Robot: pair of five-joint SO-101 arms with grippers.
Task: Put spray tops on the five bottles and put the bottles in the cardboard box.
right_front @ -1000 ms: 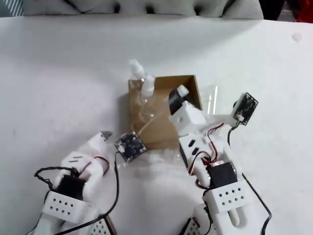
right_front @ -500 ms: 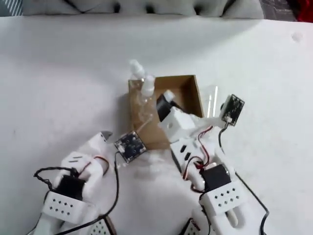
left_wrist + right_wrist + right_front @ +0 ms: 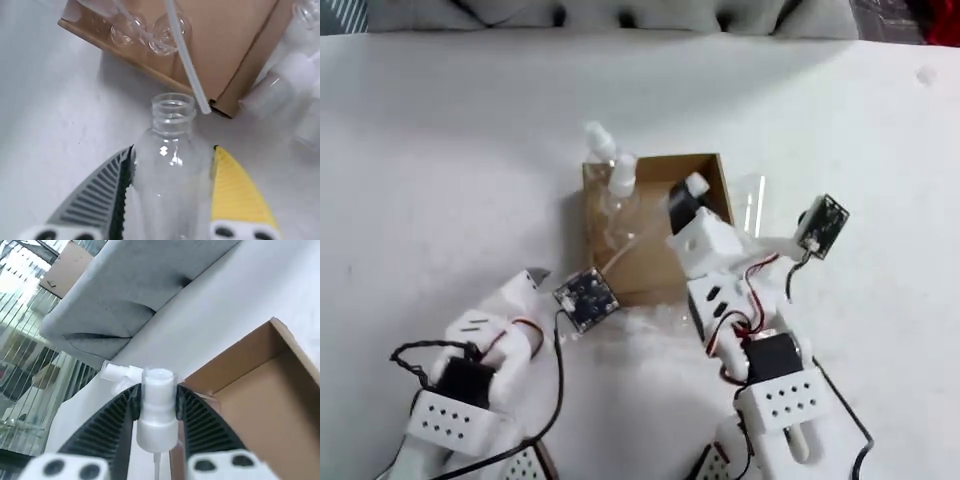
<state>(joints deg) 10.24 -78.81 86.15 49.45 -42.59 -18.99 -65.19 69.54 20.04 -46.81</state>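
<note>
While left claw (image 3: 172,150) grips uncapped bottle (image 3: 172,180) close to box corner, right claw (image 3: 157,389) clamps spray top (image 3: 157,422), tube (image 3: 185,55) ending beside bottle neck. Beyond: cardboard box (image 3: 705,175) on tabletop (image 3: 440,150); capped bottles (image 3: 620,175) at far corner.

No writing, label, number or sign could be read anywhere; the cardboard box (image 3: 655,270), the bottle (image 3: 172,170) and the spray top (image 3: 157,415) bore no legible marks.
</note>
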